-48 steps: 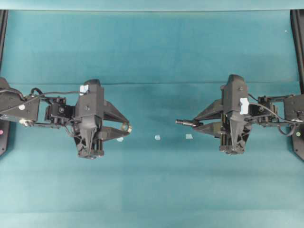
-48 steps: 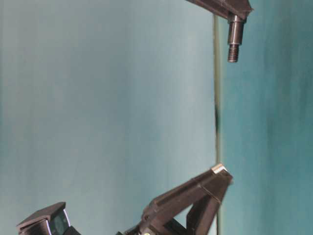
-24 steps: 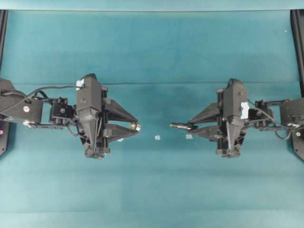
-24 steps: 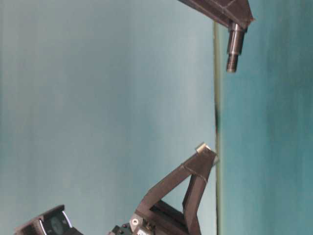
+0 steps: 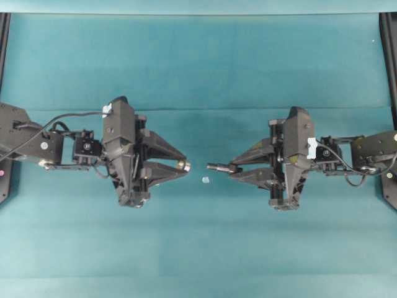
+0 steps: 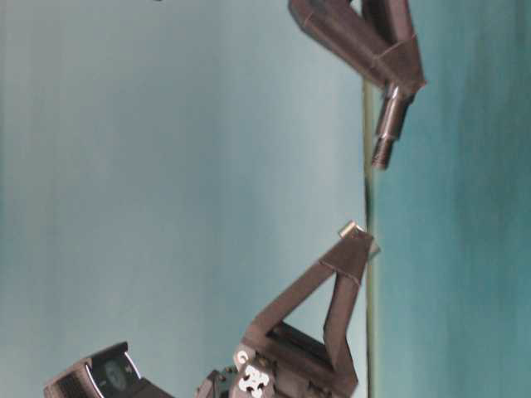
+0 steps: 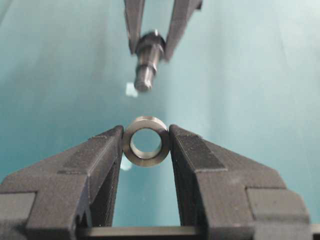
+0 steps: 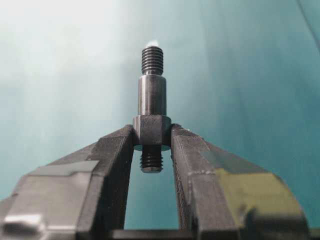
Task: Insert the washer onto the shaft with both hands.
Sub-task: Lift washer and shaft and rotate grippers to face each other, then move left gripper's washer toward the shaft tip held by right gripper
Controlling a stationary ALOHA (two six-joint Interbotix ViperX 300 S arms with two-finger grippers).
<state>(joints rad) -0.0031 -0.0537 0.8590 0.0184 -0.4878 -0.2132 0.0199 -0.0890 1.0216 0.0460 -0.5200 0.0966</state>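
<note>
My left gripper (image 5: 183,166) is shut on the washer (image 7: 146,140), a silvery ring held on edge between the fingertips with its hole facing forward; it also shows in the overhead view (image 5: 184,166). My right gripper (image 5: 232,169) is shut on the dark shaft (image 8: 151,107), clamped at its thick middle with a threaded end pointing toward the washer. In the overhead view the shaft (image 5: 218,167) tip sits a short gap to the right of the washer. In the left wrist view the shaft (image 7: 147,60) points at me, above and slightly left of the ring. In the table-level view both grippers are above the cloth.
A small whitish speck (image 5: 205,180) lies on the teal cloth (image 5: 198,248) between and just below the two grippers. Black frame rails run along the far left (image 5: 4,37) and far right (image 5: 389,37) edges.
Both grippers have moved toward the centre, the right one more, so the gap between shaft tip and washer has shrunk a lot. The right gripper now covers the second whitish speck.
</note>
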